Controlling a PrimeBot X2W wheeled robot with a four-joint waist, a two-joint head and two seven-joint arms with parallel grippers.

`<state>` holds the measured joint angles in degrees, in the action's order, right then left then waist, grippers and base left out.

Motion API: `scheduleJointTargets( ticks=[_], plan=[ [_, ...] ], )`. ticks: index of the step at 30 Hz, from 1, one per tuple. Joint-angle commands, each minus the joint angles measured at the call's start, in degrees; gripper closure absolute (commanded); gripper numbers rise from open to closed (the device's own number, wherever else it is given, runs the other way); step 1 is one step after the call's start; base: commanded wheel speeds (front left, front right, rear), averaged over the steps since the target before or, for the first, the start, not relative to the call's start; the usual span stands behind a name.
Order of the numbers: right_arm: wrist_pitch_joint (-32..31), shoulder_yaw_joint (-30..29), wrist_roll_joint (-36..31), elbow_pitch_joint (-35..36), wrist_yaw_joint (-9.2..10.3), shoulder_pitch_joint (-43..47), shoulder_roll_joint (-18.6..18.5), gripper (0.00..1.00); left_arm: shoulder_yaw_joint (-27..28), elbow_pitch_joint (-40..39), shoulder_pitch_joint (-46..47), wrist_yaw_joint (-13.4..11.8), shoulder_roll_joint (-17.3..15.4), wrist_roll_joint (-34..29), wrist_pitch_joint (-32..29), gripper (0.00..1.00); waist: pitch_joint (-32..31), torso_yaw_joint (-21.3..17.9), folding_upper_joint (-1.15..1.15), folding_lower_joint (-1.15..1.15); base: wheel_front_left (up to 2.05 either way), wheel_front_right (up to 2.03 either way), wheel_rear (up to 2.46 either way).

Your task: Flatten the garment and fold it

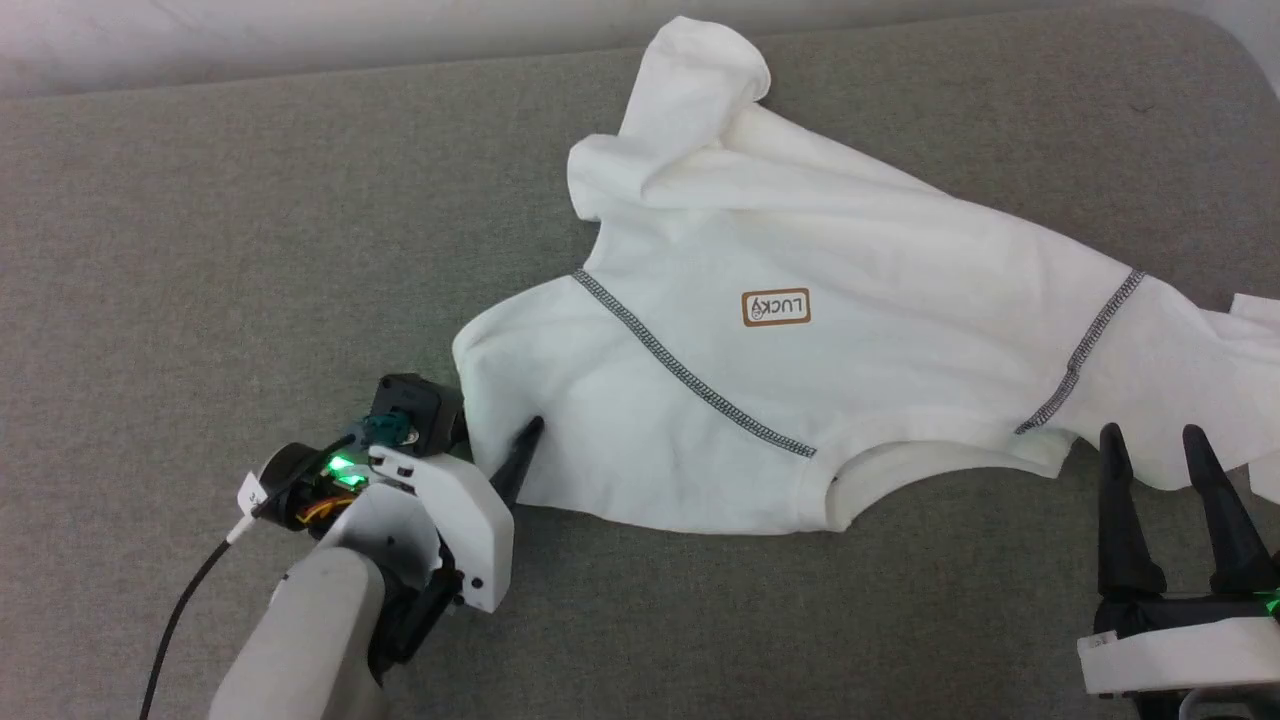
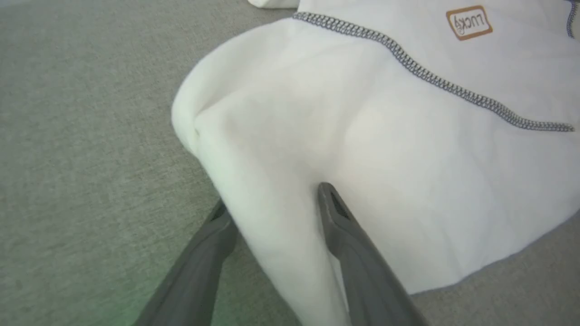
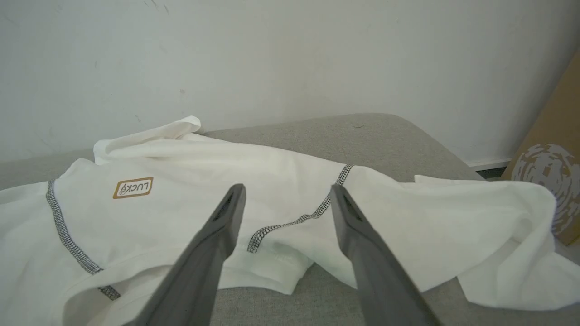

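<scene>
Although spread chest-up across the grey surface (image 1: 200,250), looks far from flat: garment (image 1: 850,330) with both sleeves bunched, folding not begun. Left claw (image 2: 272,199) open, astride a fold of it; right claw (image 1: 1152,435) open near its edge, holding nothing.

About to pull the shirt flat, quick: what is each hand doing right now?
Left hand: open, straddling a fold of the white shirt, not clamped on it.
Right hand: open, holding nothing.
</scene>
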<state>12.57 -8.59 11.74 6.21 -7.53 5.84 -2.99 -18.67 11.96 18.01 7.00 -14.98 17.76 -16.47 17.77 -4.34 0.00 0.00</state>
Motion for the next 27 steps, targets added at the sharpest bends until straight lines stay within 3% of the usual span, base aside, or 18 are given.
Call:
scheduleJointTargets(
  ticks=[1,6,12,19,23,24,25,27],
  plan=[
    [0.46,0.17,0.59,-0.39,0.04,-0.90,0.11,0.00,-1.22,1.84,0.16,0.42,-0.07,0.70,0.56,1.00,-0.10,-0.45,0.00,0.00,0.00,0.00,0.00],
    [0.68,-0.21,0.92,-1.15,0.04,-0.33,0.11,0.00,-1.32,3.72,1.02,0.20,0.29,1.00,5.21,1.00,-1.48,0.17,0.00,0.00,0.00,0.00,0.00],
    [0.09,-0.14,0.38,-1.15,0.04,0.35,0.11,0.00,2.29,-1.80,0.77,-2.09,-2.96,1.13,6.90,1.00,-3.80,2.21,0.00,0.00,0.00,0.00,0.00],
    [-0.69,-0.23,0.64,-0.84,0.04,1.50,0.11,0.00,10.50,-17.22,-11.78,-9.86,-8.24,3.26,1.25,1.00,-4.63,4.15,0.00,0.00,0.00,0.00,0.00],
    [-0.91,-0.38,0.84,-1.25,0.04,1.67,0.11,0.00,12.32,-20.92,-20.24,-12.22,-6.68,5.93,1.31,1.00,-4.21,5.12,0.00,0.00,0.00,0.00,0.00],
    [-0.96,-0.27,0.86,-1.34,0.04,1.58,0.11,0.00,12.52,-20.80,-21.17,-12.70,-5.70,6.30,2.65,0.58,-4.08,5.40,0.00,0.00,0.00,0.00,0.00],
    [-1.04,-0.02,0.83,-1.41,0.04,1.42,0.11,0.00,12.53,-20.07,-21.67,-13.03,-4.97,6.08,4.36,0.00,-3.95,5.52,0.00,0.00,0.00,0.00,0.00],
    [-1.17,0.32,0.72,-1.49,0.04,1.04,0.11,0.00,11.93,-18.23,-22.14,-13.19,-3.42,5.92,7.09,0.00,-3.80,5.68,0.00,0.00,0.00,0.00,0.00]
  ],
)
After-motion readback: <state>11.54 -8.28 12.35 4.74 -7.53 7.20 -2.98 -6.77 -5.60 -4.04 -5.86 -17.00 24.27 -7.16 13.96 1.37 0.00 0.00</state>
